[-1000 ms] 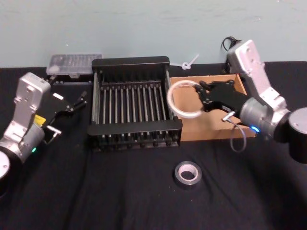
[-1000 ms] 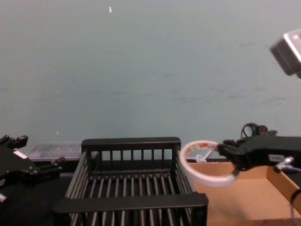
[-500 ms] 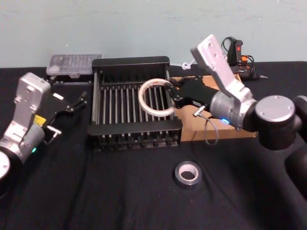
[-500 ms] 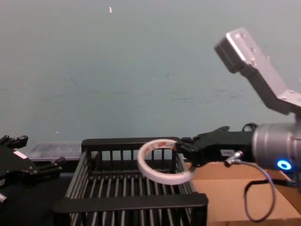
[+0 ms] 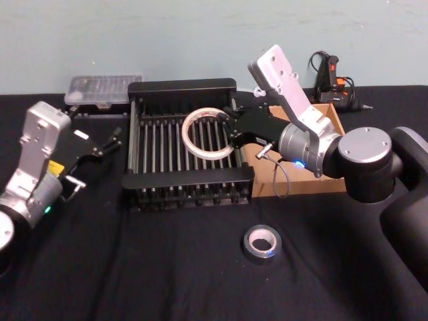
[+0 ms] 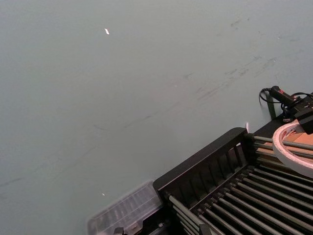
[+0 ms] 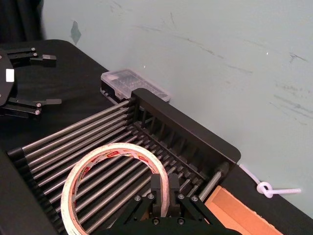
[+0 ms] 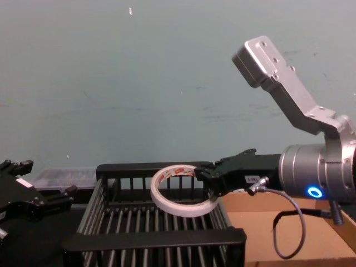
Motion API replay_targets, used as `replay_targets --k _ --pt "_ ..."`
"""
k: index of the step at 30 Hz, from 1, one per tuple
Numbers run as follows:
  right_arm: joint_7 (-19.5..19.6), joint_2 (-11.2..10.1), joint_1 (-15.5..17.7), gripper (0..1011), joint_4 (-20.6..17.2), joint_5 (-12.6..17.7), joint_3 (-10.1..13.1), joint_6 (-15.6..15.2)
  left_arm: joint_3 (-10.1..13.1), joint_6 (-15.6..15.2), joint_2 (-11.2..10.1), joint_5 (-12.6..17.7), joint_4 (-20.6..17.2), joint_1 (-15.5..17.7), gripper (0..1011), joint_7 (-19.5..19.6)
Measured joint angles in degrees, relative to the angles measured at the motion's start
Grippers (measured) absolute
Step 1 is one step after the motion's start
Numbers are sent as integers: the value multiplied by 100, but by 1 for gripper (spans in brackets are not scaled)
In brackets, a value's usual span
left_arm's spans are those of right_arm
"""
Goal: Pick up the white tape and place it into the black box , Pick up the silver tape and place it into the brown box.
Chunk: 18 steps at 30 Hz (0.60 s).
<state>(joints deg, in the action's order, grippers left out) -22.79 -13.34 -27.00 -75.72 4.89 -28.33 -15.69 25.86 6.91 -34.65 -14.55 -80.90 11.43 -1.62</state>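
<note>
Nearest, at six o'clock on the table, the silver tape [image 5: 261,243] lies flat, untouched. Farther back at centre, the right gripper [image 5: 231,130] holds the white tape [image 5: 208,134] level above the black box [image 5: 182,194], the roll's rim pinched between nearly closed fingers [image 7: 162,188]. Done well, the release probably wants the roll lowered toward the slats first. At three o'clock sits the brown box [image 5: 299,184]. The left gripper [image 5: 110,142], parted, idles at nine o'clock.
</note>
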Motion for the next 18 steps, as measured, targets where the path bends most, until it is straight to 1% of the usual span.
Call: replay_targets --k 10,12,13,15,16,17,18 --pt "-6 -18 20 109 -33 8 7 -4 0 0 0 0 0 0 1001 0" --pt "-8 -20 22 168 -39 10 9 -3 0 0 0 0 0 0 1001 0" --pt "-9 -22 23 168 -42 12 9 -3 1 0 0 0 0 0 1001 0" --pt "-10 -24 24 223 -43 13 10 -3 0 0 0 0 0 0 1001 0" --pt "-10 -24 24 256 -43 14 11 -3 0 0 0 0 0 0 1001 0" --pt "-11 -25 25 319 -45 15 12 -3 0 0 0 0 0 0 1001 0" --pt "-11 -25 25 339 -46 16 13 -4 0 0 0 0 0 0 1001 0"
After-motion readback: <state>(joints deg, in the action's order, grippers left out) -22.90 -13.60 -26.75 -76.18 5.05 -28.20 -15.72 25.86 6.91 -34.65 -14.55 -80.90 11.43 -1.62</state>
